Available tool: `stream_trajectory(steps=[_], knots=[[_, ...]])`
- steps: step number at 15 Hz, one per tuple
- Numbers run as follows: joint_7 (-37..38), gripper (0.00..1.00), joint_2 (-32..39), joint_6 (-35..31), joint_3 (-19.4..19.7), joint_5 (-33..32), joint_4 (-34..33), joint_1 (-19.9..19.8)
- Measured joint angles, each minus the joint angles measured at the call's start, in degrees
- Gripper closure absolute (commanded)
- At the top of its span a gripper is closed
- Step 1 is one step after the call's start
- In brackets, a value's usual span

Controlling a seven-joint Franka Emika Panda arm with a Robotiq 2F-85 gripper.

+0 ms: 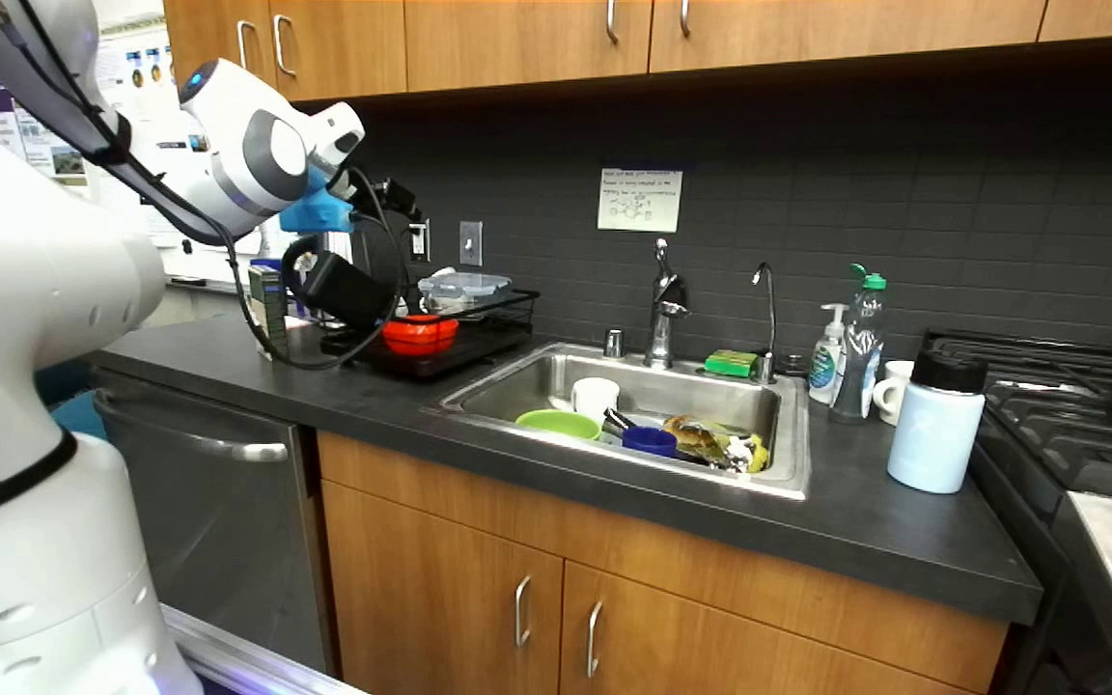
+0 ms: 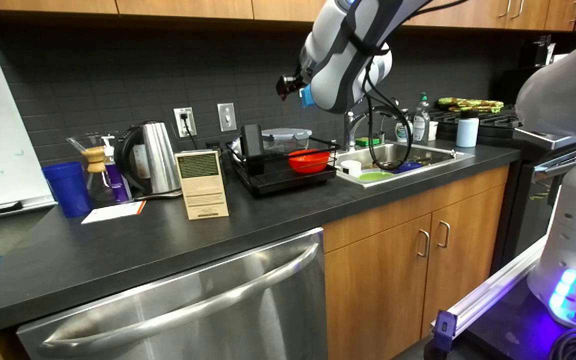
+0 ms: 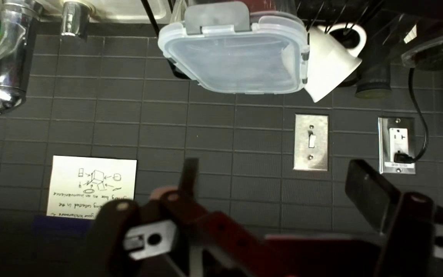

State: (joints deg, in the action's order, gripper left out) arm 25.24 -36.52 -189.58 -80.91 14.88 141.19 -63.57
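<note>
Nearest the wrist camera, the gripper [image 3: 279,184], its fingers [image 3: 369,194] spread wide and free. Lower than the fingers, and apart: a lidded plastic box [image 3: 233,57] with a tilted white mug [image 3: 329,61] beside it. Farthest, facing the fingers: a tiled wall [image 3: 258,129].

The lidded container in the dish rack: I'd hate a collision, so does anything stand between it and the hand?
Nothing visible does: in the wrist view the open hand has a clear line to the lidded container, with a white mug beside it. In both exterior views the red bowl sits in front, lower.
</note>
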Motion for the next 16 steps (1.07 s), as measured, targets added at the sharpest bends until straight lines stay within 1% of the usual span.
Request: stream_trajectory(steps=[2,4,7,9,12,16], knots=[[-2.08,0.00,0.54,1.57,3.07,-0.66,-0.51,2.63],[-4.70,0.00,1.60,5.20,6.72,-2.64,-1.19,6.75],[-8.09,0.00,3.47,15.72,12.66,-6.67,-3.04,14.70],[-7.94,0.00,3.29,23.77,15.21,-9.46,-5.11,17.79],[-4.77,0.00,2.23,33.25,16.25,-13.73,-8.69,18.93],[2.04,0.00,2.19,42.96,15.18,-17.71,-12.90,18.73]])
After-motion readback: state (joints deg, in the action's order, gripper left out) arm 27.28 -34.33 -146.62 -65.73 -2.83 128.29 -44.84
